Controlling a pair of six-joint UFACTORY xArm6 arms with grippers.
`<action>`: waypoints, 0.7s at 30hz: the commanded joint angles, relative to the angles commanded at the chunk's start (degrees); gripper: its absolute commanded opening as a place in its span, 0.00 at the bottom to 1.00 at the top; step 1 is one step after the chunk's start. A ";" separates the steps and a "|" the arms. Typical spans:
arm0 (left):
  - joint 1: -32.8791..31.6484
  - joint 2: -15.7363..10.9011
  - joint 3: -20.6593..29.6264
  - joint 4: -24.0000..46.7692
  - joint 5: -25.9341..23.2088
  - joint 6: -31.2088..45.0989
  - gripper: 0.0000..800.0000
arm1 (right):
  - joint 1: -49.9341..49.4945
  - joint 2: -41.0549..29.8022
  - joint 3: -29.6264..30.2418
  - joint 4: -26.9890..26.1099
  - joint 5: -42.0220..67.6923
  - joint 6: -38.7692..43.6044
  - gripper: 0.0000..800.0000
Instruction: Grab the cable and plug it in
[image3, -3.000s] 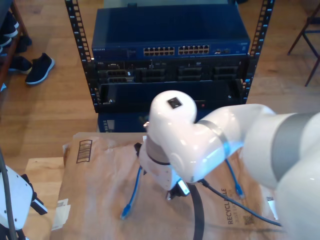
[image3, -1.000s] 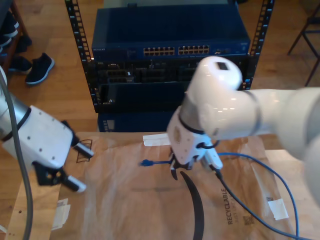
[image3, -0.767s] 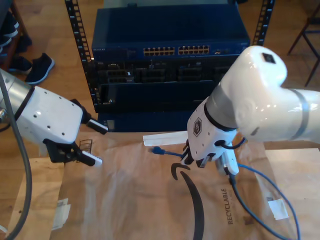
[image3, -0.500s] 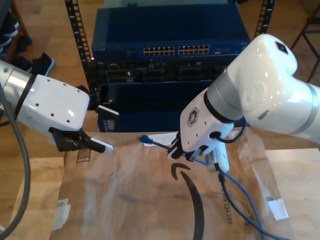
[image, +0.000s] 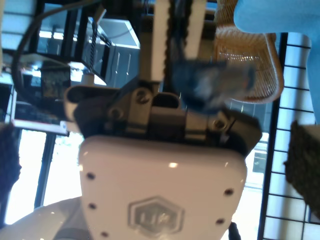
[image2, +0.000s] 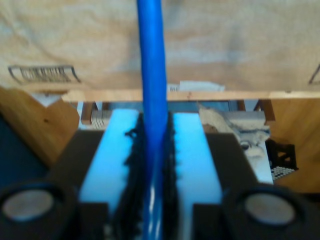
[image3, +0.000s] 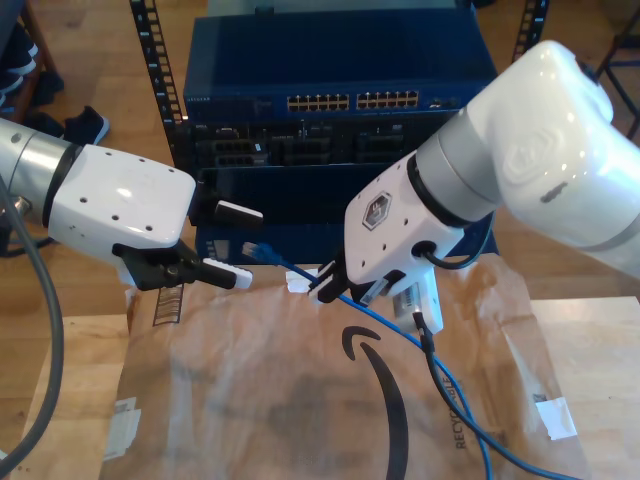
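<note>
1. Clamping the thin bright-blue ethernet cable (image2: 152, 60), my second gripper (image2: 154, 135) has its jaws closed on it; the second wrist view shows the cord pinched between the two pale-blue pads (image2: 110, 150).
2. From that grip a short free length runs toward the exterior view's left and ends in the small translucent blue plug (image3: 252, 250), raised above the brown paper sheet (image3: 250, 400).
3. The rest of the cable trails from the second gripper (image3: 325, 290) down across the paper toward the exterior view's lower right.
4. My first gripper (image3: 247, 247) stands with its jaws spread and holds nothing. The plug appears to lie in the gap at its fingertips, though contact cannot be confirmed; the first wrist view shows only a blurred blue shape beside the white fingers (image: 162, 40).
5. The plug's long axis lies roughly level, pointing at the first gripper, the nearer of the two to it.
6. The dark-blue rack-mounted network switch (image3: 350, 100) with its rows of ports stands behind and above both grippers, well apart from the plug.
7. Judgement: a handover looks to be in hand; insertion is not yet begun.
</note>
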 joint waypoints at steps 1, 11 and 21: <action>-0.09 0.09 0.00 0.00 -0.09 -0.09 0.87 | 0.00 -0.09 0.00 0.00 0.00 0.00 0.00; 0.00 0.18 2.02 -1.93 0.00 0.00 0.63 | 0.00 -1.32 0.00 0.00 0.00 -0.09 0.00; 0.09 0.18 2.29 -4.31 1.49 -3.16 0.57 | 0.00 -2.02 0.44 0.00 0.00 -0.09 0.00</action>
